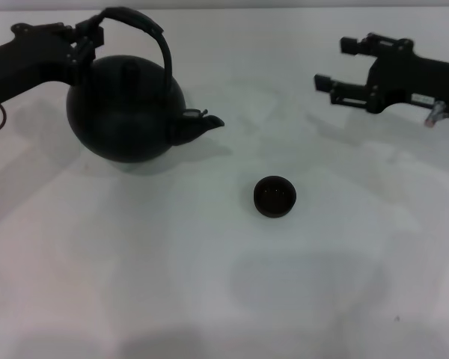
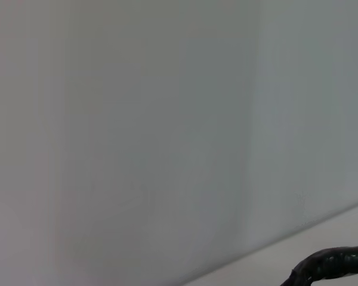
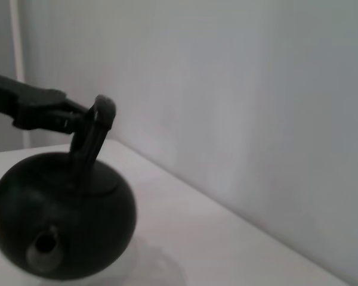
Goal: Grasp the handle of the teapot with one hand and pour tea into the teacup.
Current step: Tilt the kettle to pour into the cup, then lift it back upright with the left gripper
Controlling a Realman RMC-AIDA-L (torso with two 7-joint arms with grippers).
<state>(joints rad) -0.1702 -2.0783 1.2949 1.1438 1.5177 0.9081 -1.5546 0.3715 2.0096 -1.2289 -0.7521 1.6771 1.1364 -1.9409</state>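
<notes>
The black teapot (image 1: 126,112) is at the far left of the table, its spout (image 1: 206,122) pointing right toward the teacup (image 1: 275,196). My left gripper (image 1: 90,39) is shut on the left side of the arched handle (image 1: 146,26). I cannot tell whether the pot rests on the table or hangs just above it. The right wrist view shows the teapot (image 3: 62,223), the handle (image 3: 95,134) and my left gripper (image 3: 86,116) on it. A piece of the handle (image 2: 334,265) shows in the left wrist view. My right gripper (image 1: 335,66) is open and empty at the far right.
The white table (image 1: 209,284) stretches in front of the teacup and between the teapot and my right arm. A pale wall (image 3: 238,89) stands behind the table.
</notes>
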